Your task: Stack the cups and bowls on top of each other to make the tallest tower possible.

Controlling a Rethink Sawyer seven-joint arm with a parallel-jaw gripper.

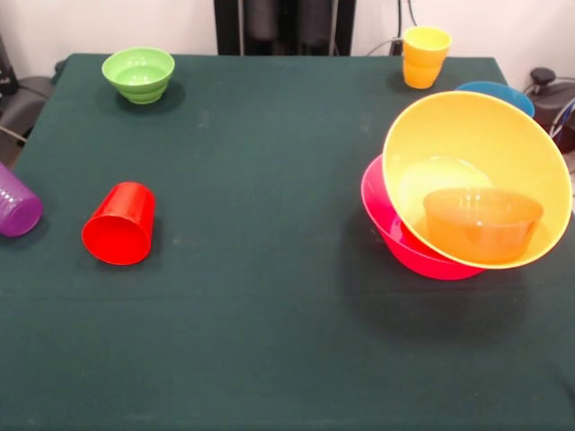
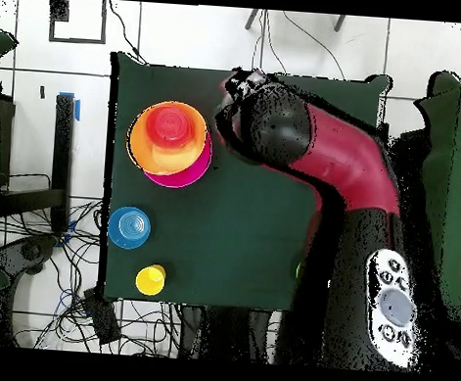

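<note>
Cups and bowls lie scattered over the dark green table (image 1: 269,296), so going left to right in the front view: the purple cup (image 1: 16,205) lies on its side at the left edge, and the red cup (image 1: 119,224) just right of it also lies on its side, its long axis running near to far with the round end facing the camera. The green bowl (image 1: 139,74) sits upright at the far left. At the far right the yellow cup (image 1: 425,56) stands upright (possibly 2 cups nested, I cannot tell).

The tower (image 1: 467,193) stands right of centre: the pink bowl (image 1: 395,238) underneath, the large yellow-orange bowl (image 1: 476,171) tilted in it with its opening tipped toward the camera, and the small orange bowl (image 1: 482,223) resting inside. The blue bowl (image 1: 499,92) peeks out behind.

In the overhead view the gripper (image 2: 240,89) hovers beside the tower; whether the claw is apart or together, I cannot tell.

My judgement: the yellow-orange bowl should be levelled before anything is added, since a tilted seat would let later pieces slide. The 2 fallen cups need gripping across their tapered sides, then righting.
</note>
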